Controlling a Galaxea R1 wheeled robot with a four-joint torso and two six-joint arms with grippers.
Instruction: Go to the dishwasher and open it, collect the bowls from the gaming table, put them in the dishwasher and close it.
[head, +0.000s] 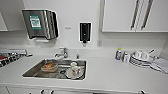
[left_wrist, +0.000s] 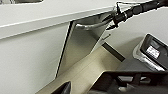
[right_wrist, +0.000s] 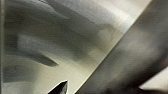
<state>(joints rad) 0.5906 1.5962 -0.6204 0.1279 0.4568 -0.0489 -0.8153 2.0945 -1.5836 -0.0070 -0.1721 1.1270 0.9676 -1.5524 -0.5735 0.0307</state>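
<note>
Opening step in hand; right gripper (left_wrist: 113, 21) at dishwasher (left_wrist: 80, 47) handle (left_wrist: 92, 25), 1 o'clock; grip cannot tell; next needs steady outward pull.

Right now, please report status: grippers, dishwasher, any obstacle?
Right gripper at the dishwasher bar handle, grip unclear. Steel front close ahead of right wrist. Sink holds dishes; no obstacle seen.

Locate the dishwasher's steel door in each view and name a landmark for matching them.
Head view: sink and white worktop, from above.
Left wrist view: dishwasher at centre, under the worktop edge; right end effector at its handle.
Right wrist view: its steel front, close up.
Shared landmark: the worktop.
</note>
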